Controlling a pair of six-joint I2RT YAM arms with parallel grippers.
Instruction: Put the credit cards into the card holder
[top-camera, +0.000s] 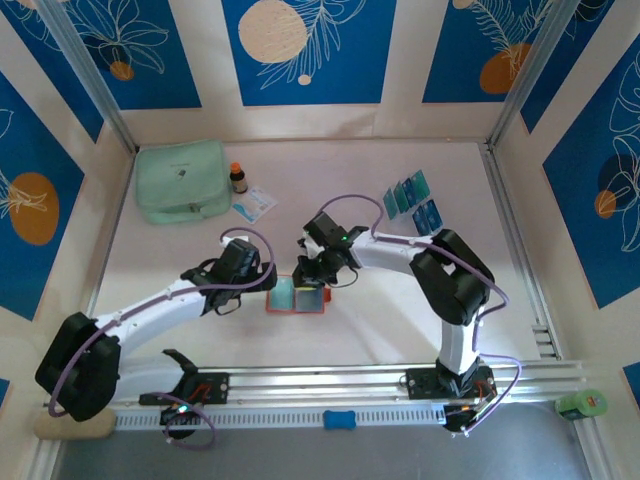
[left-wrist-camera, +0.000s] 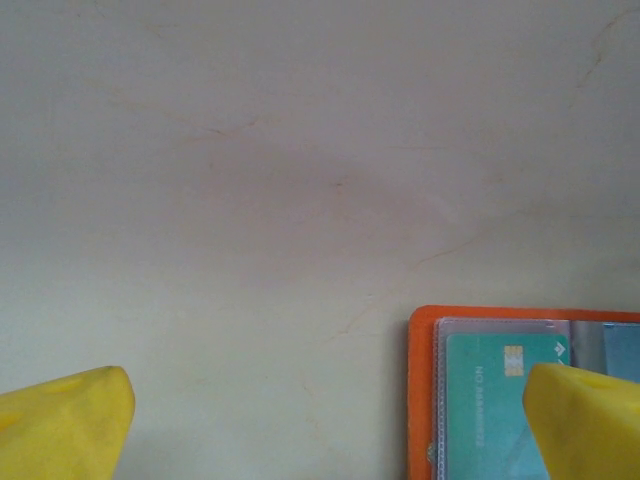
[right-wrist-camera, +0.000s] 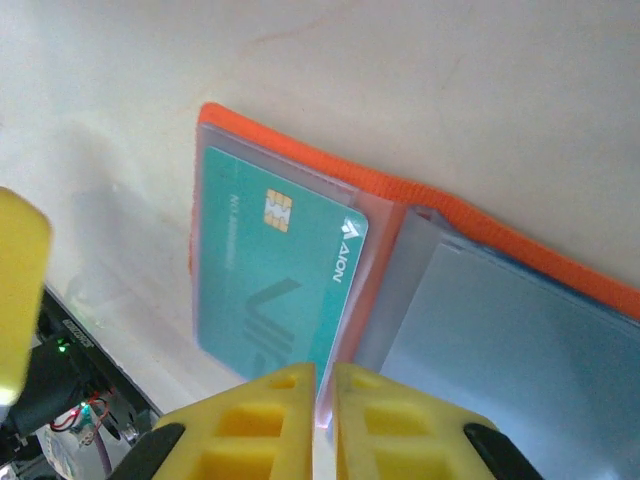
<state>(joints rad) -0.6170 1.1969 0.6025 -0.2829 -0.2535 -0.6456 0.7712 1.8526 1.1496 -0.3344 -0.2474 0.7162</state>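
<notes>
Right gripper (right-wrist-camera: 322, 420) is hovering low over the open card holder (right-wrist-camera: 290, 152), its yellow fingers all but closed, just a slit between them at the centre fold. Whether they're nipping the clear sleeve's edge, I can't tell. A glossy teal card (right-wrist-camera: 270, 280) is lying flat in the left pocket behind clear plastic, framed by the orange fabric rim. Left gripper (left-wrist-camera: 325, 425) is spreading wide and empty, one fingertip over that left panel, not touching it. The loose credit cards (top-camera: 412, 200), thin and stiff, are waiting far right.
</notes>
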